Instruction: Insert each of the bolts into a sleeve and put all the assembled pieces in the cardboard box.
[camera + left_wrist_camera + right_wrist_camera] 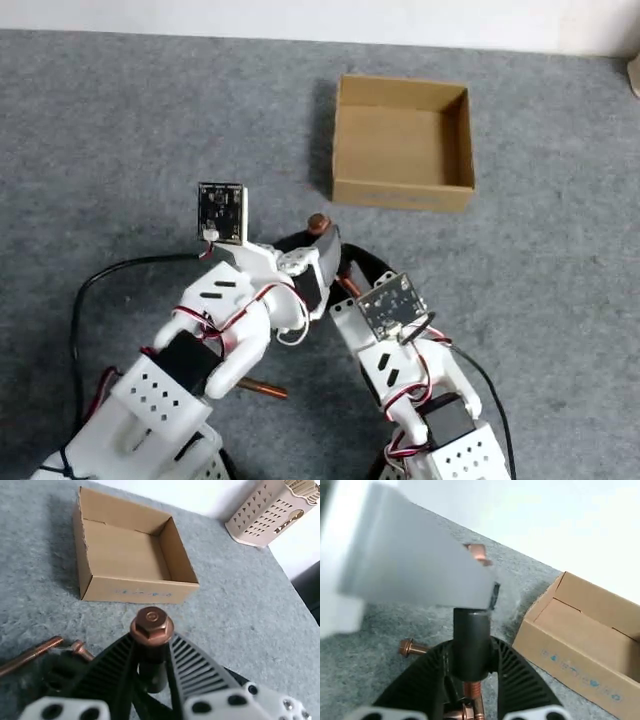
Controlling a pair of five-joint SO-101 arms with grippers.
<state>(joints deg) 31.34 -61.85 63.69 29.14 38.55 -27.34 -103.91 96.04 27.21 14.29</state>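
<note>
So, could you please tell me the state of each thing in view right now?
Cardboard box: open, empty.
Left end effector: shut on bolt.
Right end effector: shut on sleeve.
Sleeve: gripped, bolt thread showing at one end.
Loose bolt: lying flat, ungripped.

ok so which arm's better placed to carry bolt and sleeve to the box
Left, probably: the left gripper holds the bolt under its head, nearest the cardboard box; the right gripper holds the sleeve.

White arms (240, 338), ribbed black fingers (196, 669)
</note>
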